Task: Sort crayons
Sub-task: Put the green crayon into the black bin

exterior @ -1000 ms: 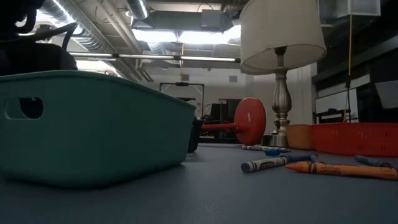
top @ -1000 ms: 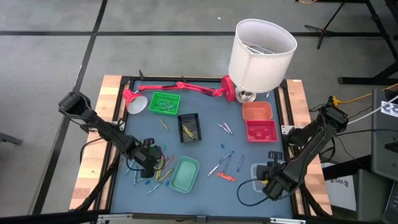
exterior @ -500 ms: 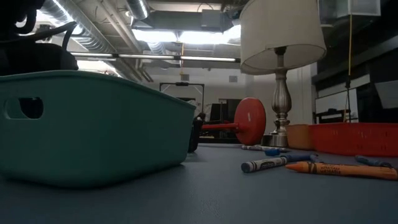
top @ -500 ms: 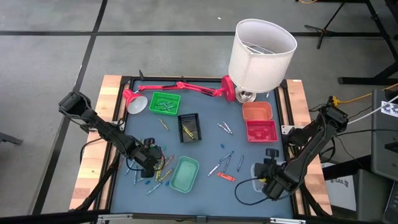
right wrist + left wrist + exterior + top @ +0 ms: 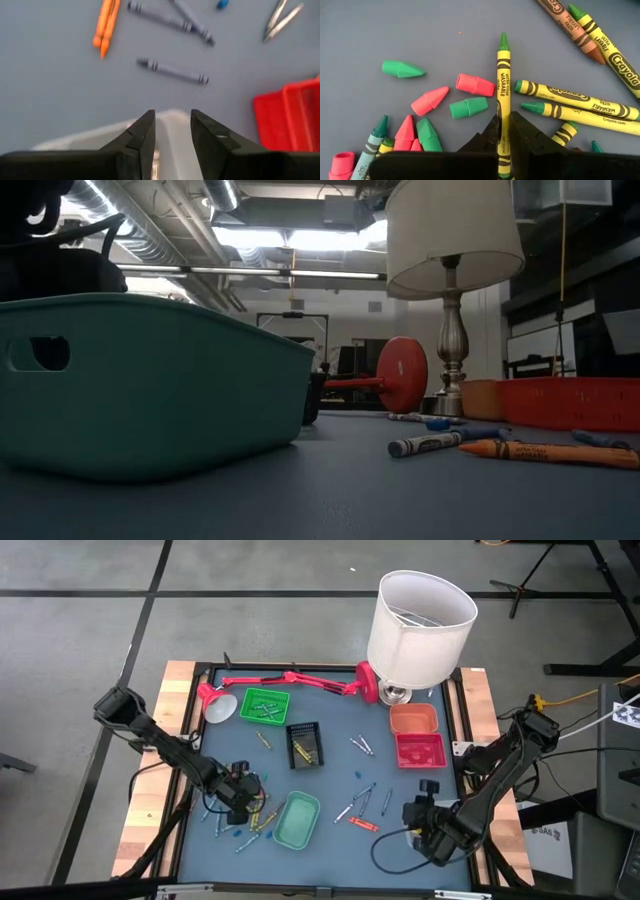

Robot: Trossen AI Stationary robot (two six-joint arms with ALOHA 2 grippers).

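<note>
Left wrist view: left gripper (image 5: 503, 131) clamps green crayon (image 5: 503, 100) amid pile; pick step. Next: lift, carry to black tray (image 5: 265, 705). Right gripper (image 5: 171, 131) hovers part-open, empty.

The left arm reaches in from nine o'clock, bending down toward seven o'clock of the desk. Its left gripper (image 5: 247, 798) hangs low over the surface, its two dark fingers (image 5: 487, 137) closed tightly on a thin yellow-and-green wax stick (image 5: 503, 95) that runs straight out between them. The right arm comes in from three o'clock and folds back toward five o'clock. Its right gripper (image 5: 418, 808) points toward the desk's middle, its dark fingers (image 5: 142, 131) parted with a gap between them.
</note>
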